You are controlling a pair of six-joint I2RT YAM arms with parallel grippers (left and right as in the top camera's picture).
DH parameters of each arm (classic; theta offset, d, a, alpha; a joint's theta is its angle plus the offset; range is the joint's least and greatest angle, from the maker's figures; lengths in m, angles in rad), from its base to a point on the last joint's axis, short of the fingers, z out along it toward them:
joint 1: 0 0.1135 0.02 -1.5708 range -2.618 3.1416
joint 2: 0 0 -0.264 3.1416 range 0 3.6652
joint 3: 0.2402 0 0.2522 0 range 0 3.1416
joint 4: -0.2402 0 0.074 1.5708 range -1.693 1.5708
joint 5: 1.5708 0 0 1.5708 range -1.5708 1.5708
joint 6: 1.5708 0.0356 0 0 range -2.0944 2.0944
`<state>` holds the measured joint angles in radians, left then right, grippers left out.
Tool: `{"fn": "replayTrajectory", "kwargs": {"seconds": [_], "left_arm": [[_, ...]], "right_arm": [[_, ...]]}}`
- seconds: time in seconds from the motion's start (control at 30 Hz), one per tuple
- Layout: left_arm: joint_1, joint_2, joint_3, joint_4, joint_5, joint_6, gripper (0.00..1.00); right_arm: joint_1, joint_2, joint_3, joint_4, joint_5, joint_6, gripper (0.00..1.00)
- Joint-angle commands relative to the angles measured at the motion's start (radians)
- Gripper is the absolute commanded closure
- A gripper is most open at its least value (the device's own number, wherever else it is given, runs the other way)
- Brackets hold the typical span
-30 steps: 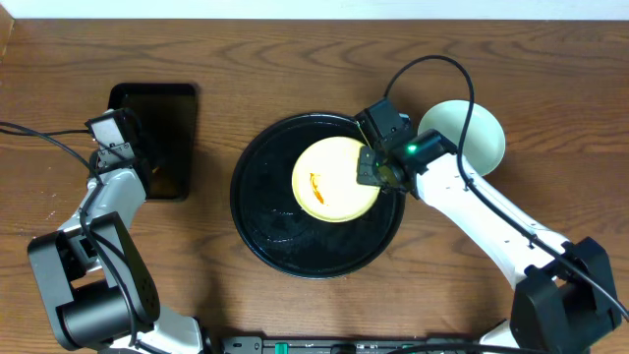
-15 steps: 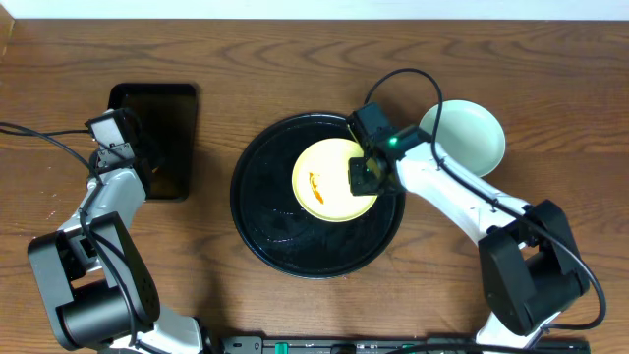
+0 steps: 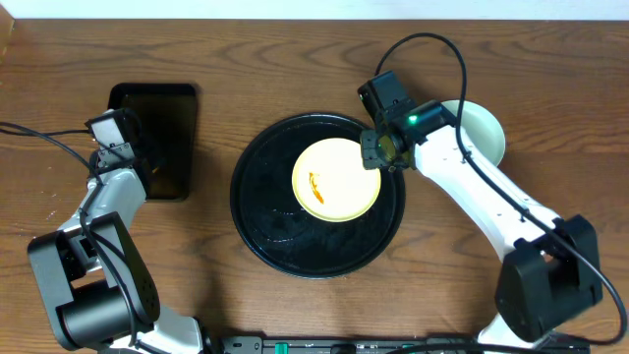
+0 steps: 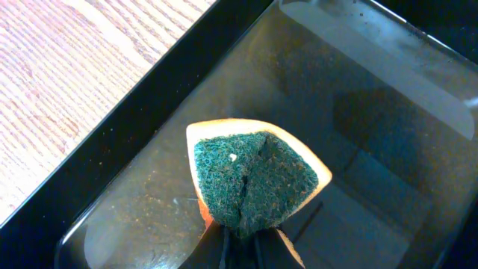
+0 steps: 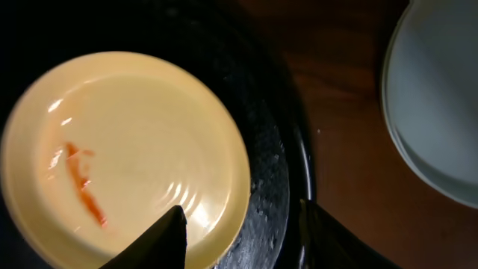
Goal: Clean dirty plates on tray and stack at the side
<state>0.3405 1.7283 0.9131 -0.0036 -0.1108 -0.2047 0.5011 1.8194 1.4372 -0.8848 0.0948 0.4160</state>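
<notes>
We see the right end effector (image 5: 240, 213) hanging about half open over the right edge of the yellow plate (image 3: 329, 182), one finger above the plate and the other above the rim of the round black tray (image 3: 265, 226), with nothing between them. The plate lies inside the tray, right of centre, with an orange-brown smear (image 5: 78, 183) on its left half. A pale mint plate rests on the wooden bench (image 3: 295, 69) just beside the tray's right rim, partly hidden by the arm. At far left, the left end effector (image 4: 249, 240) is clamped on a sponge (image 4: 254, 179), green scrub side showing, over the rectangular black tray (image 4: 388, 90); we cannot tell whether the sponge touches it.
</notes>
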Motion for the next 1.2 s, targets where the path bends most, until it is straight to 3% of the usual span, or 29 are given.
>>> {"fn": "replayTrajectory", "kwargs": {"seconds": [0.0, 0.6, 0.9, 1.17], "left_arm": [[0.003, 0.000, -0.013, -0.002, -0.002, 0.010, 0.93], [0.003, 0.000, -0.013, -0.002, -0.002, 0.010, 0.92], [0.003, 0.000, -0.013, -0.002, -0.002, 0.009, 0.92], [0.003, 0.002, -0.013, 0.012, -0.002, 0.010, 0.92]], "right_arm": [[-0.021, 0.079, -0.027, 0.046, -0.021, -0.035, 0.53], [-0.027, 0.243, -0.027, 0.070, -0.202, -0.058, 0.64], [0.006, 0.244, -0.027, 0.127, -0.232, -0.058, 0.96], [0.067, 0.244, -0.027, 0.148, -0.176, -0.050, 0.99]]}}
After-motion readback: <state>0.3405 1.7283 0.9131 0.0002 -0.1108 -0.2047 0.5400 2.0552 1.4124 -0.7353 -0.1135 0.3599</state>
